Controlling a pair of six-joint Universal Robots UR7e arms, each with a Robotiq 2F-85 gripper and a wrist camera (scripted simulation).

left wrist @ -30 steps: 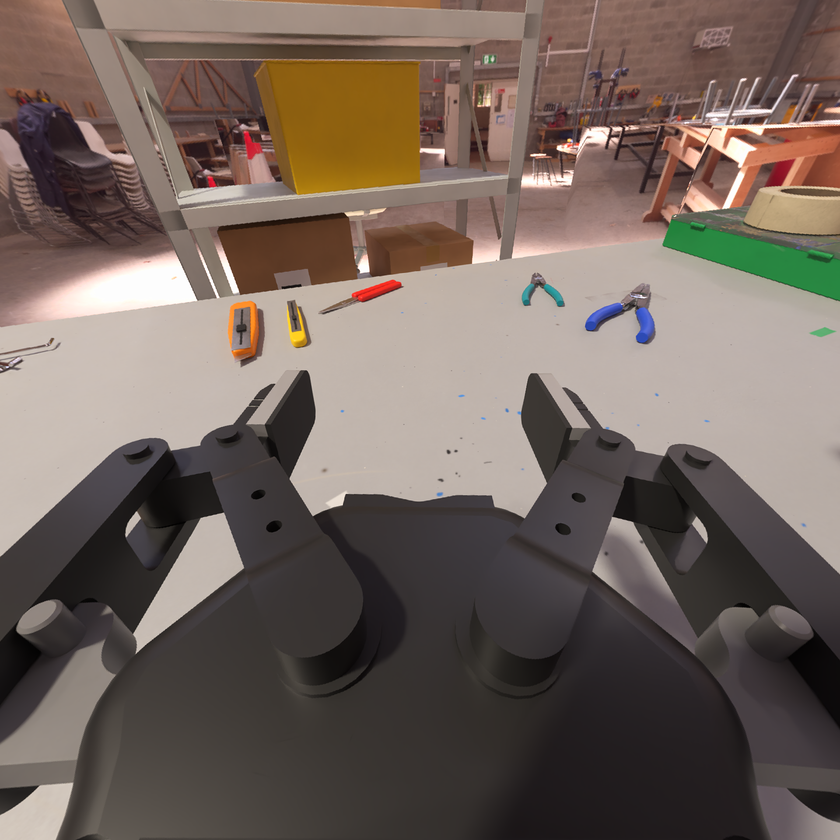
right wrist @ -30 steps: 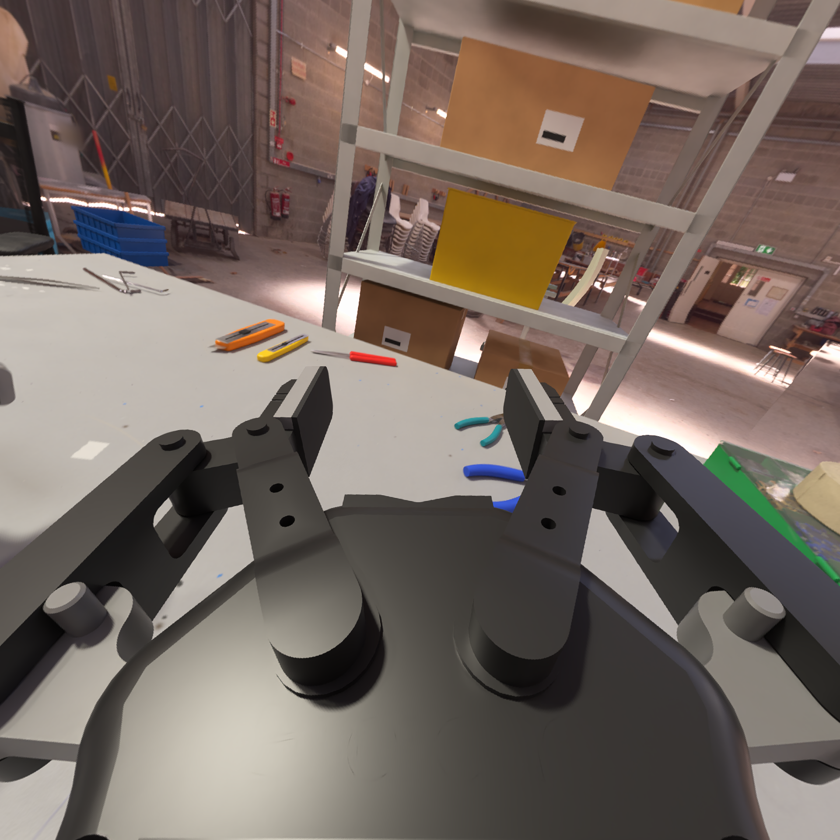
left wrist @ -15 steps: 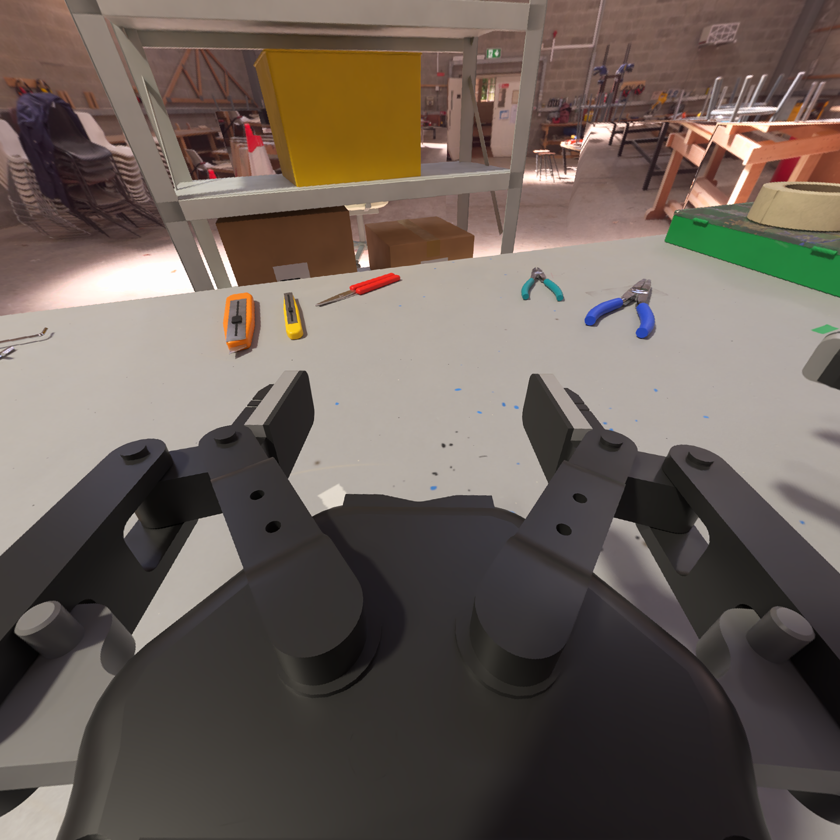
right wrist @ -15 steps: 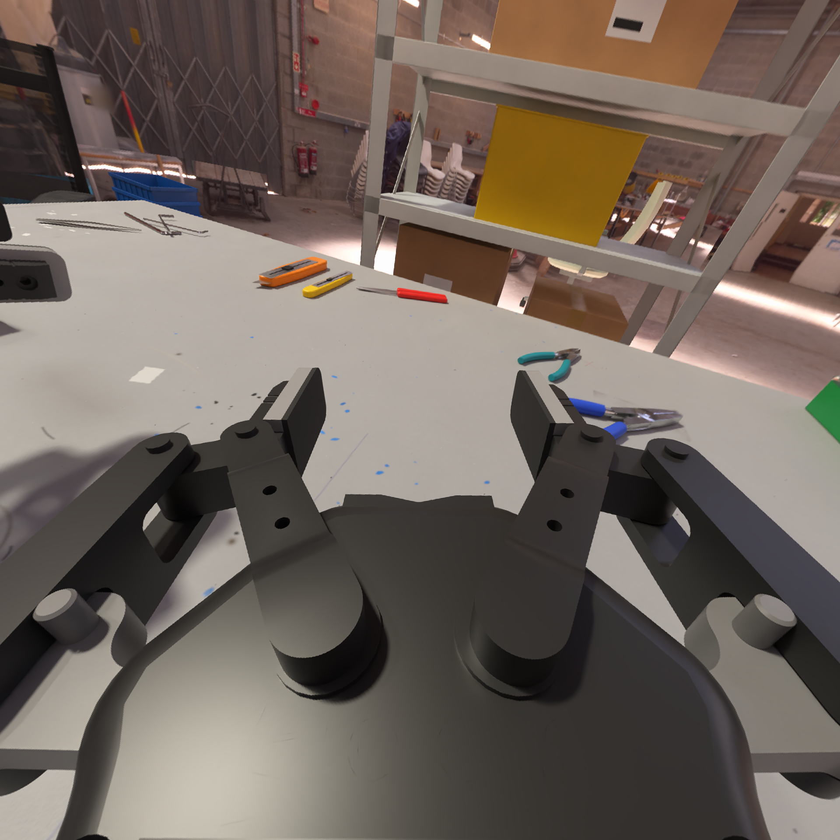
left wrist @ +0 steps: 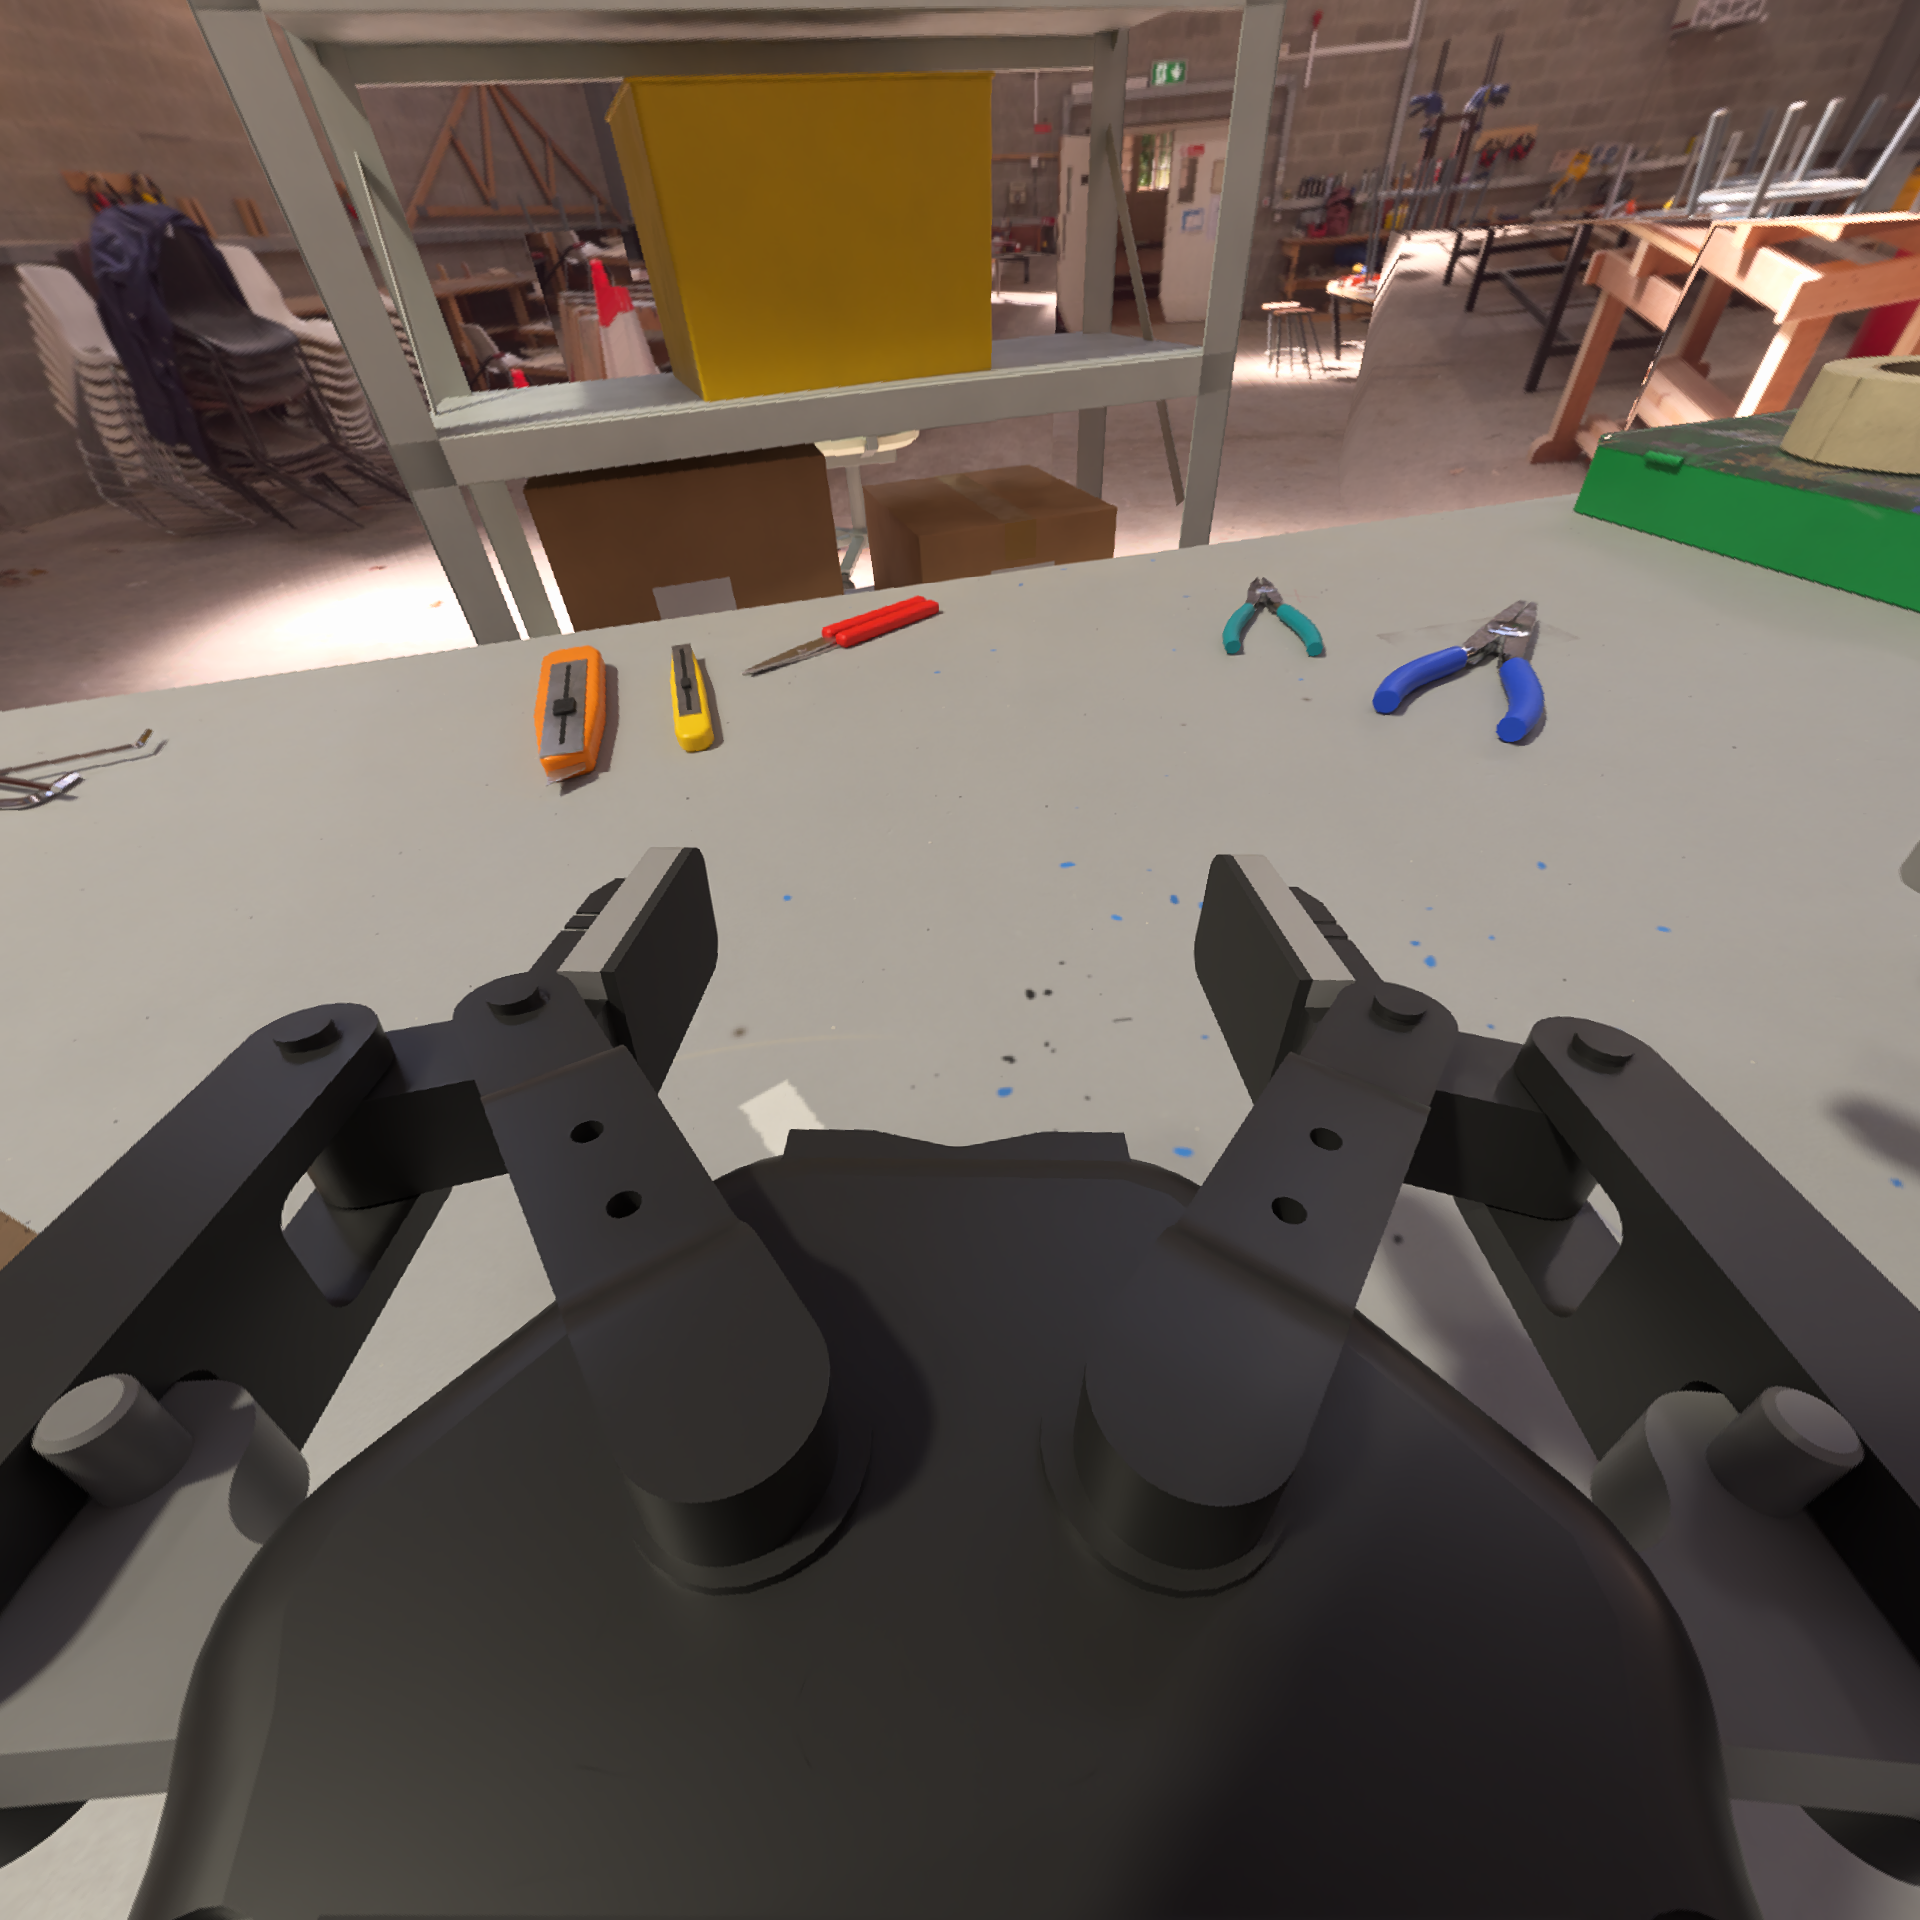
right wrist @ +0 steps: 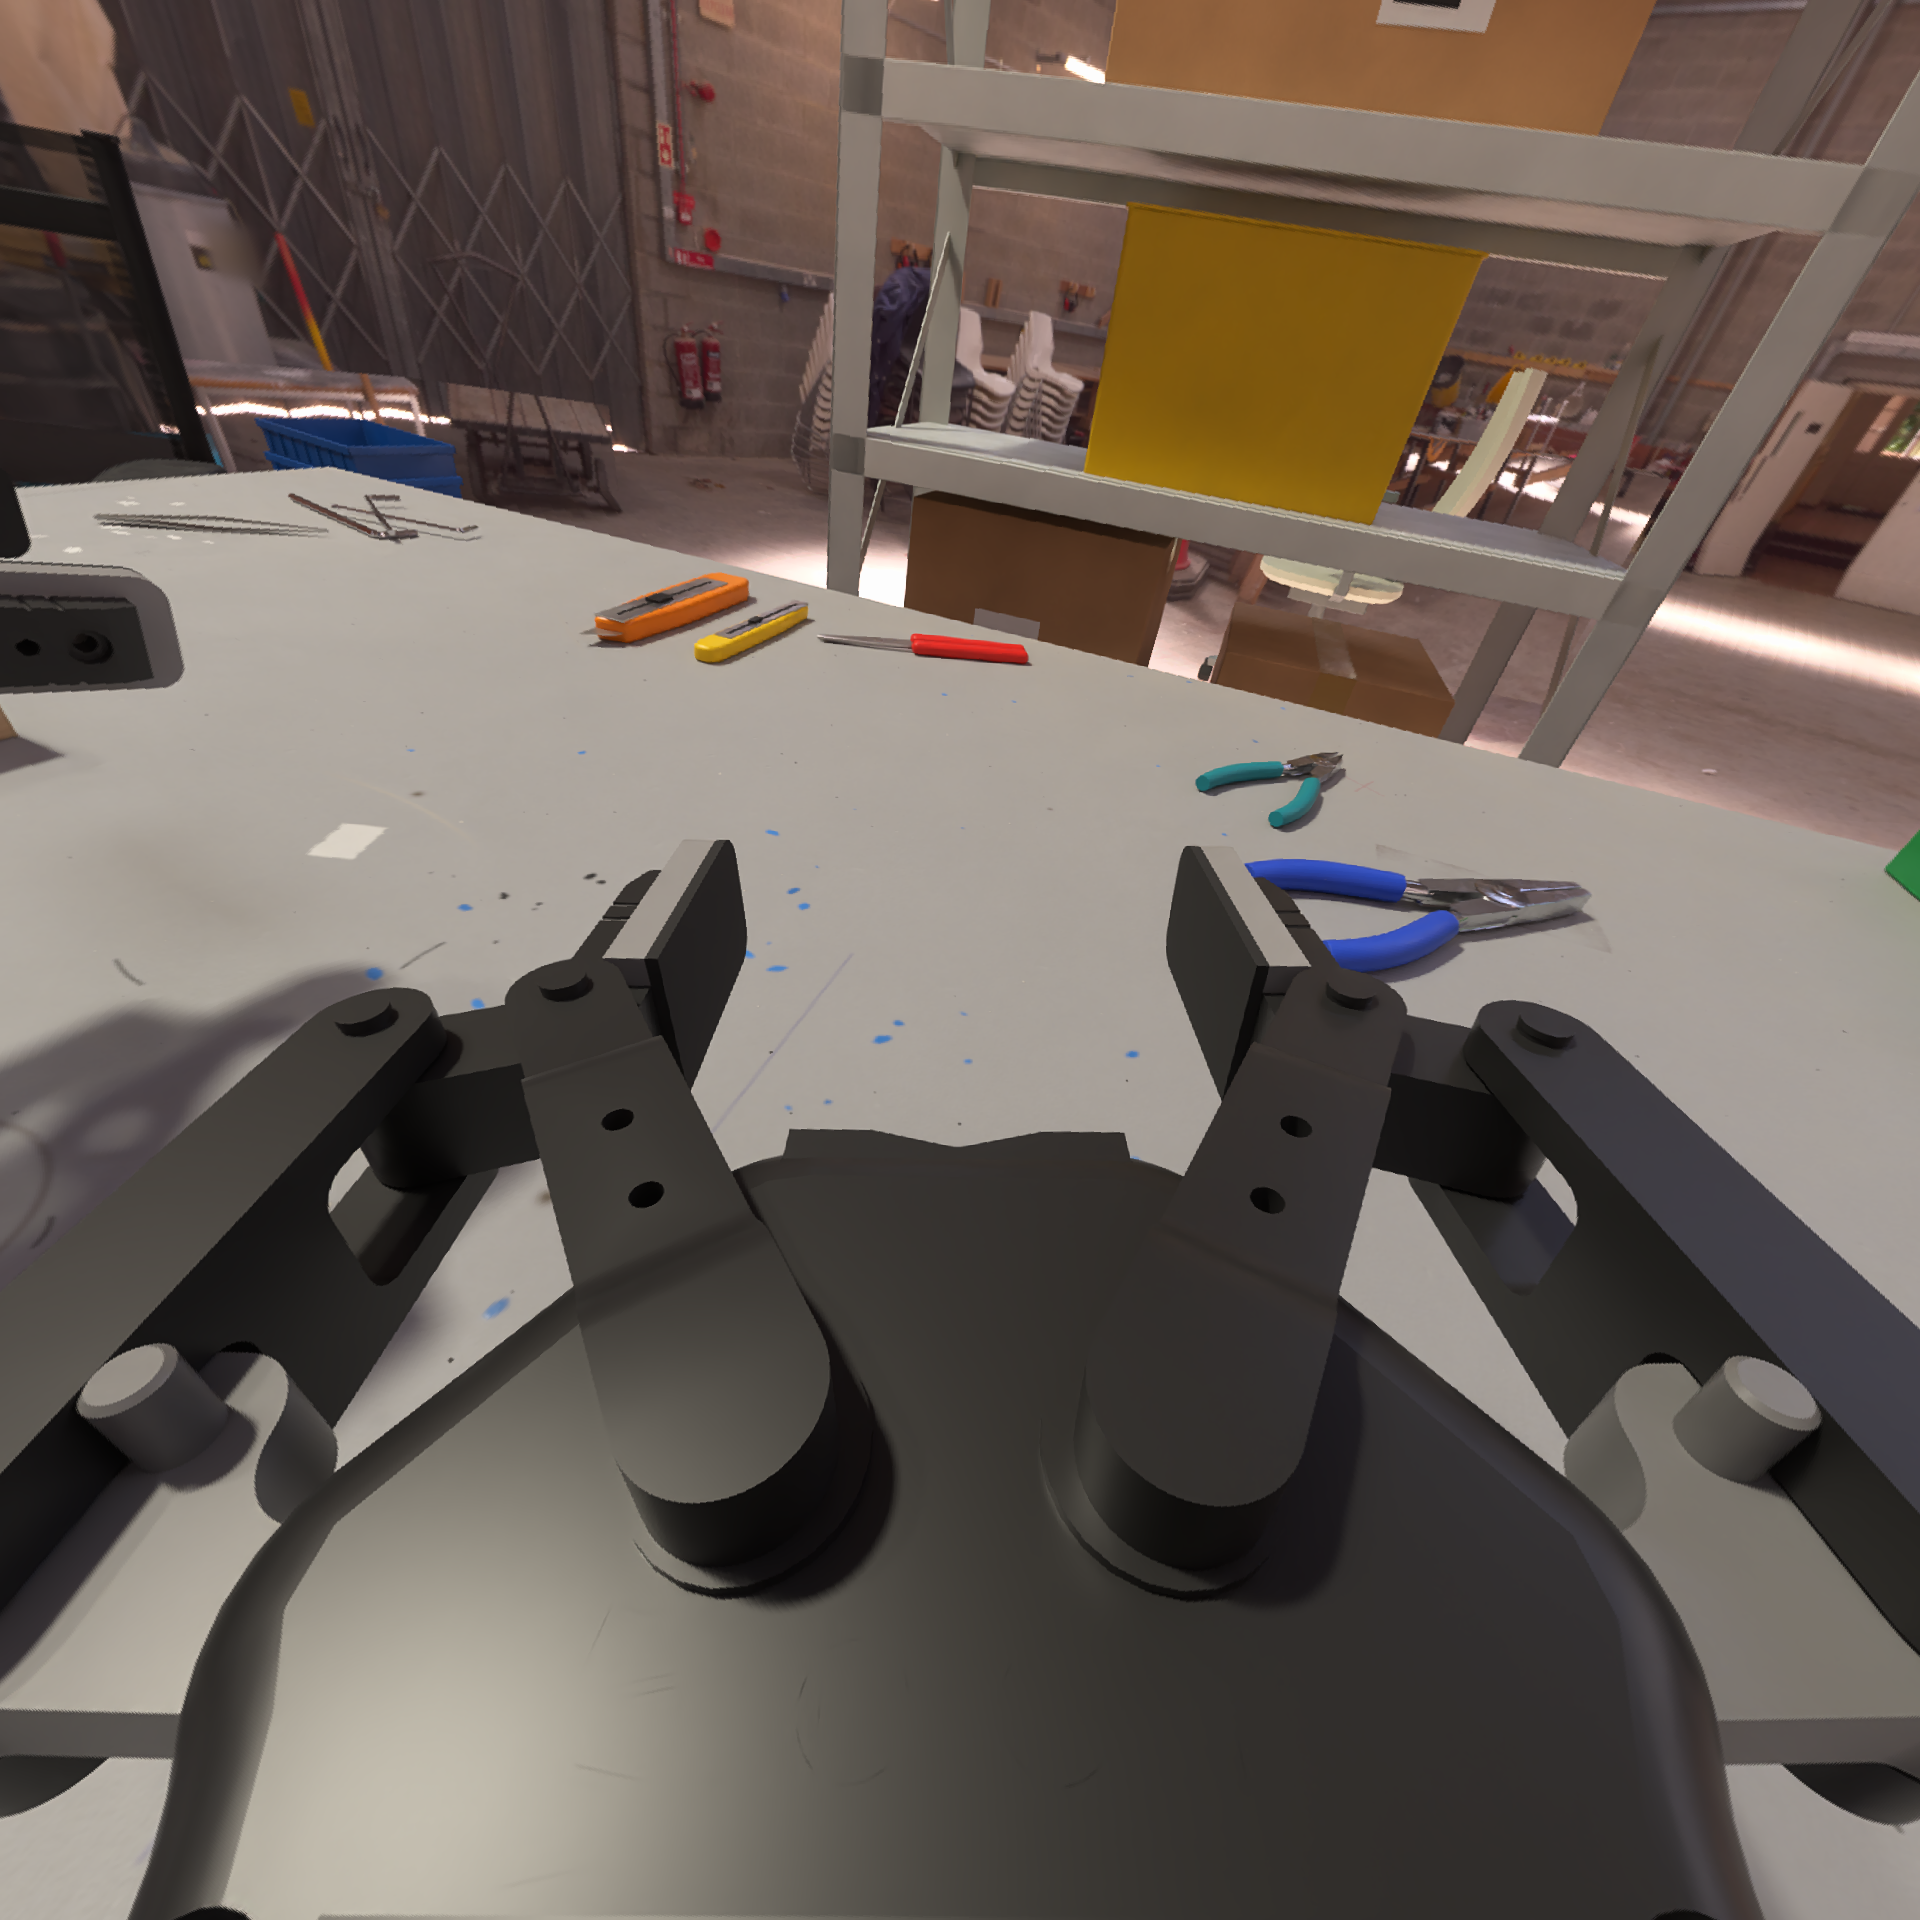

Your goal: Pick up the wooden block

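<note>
Both the left tool (left wrist: 954,914) and right tool (right wrist: 956,914) hang spread and empty above the table (left wrist: 935,790), presumably searching, as only a corner of the wooden block shows.

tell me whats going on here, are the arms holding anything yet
Not yet. Both the left gripper and the right gripper hang open and empty above a grey table. Scattered ahead lie an orange utility knife, a yellow utility knife, a red-handled blade, teal pliers and blue pliers. The wooden block to be picked up cannot be clearly made out in either view, so no grasp has begun.
</note>
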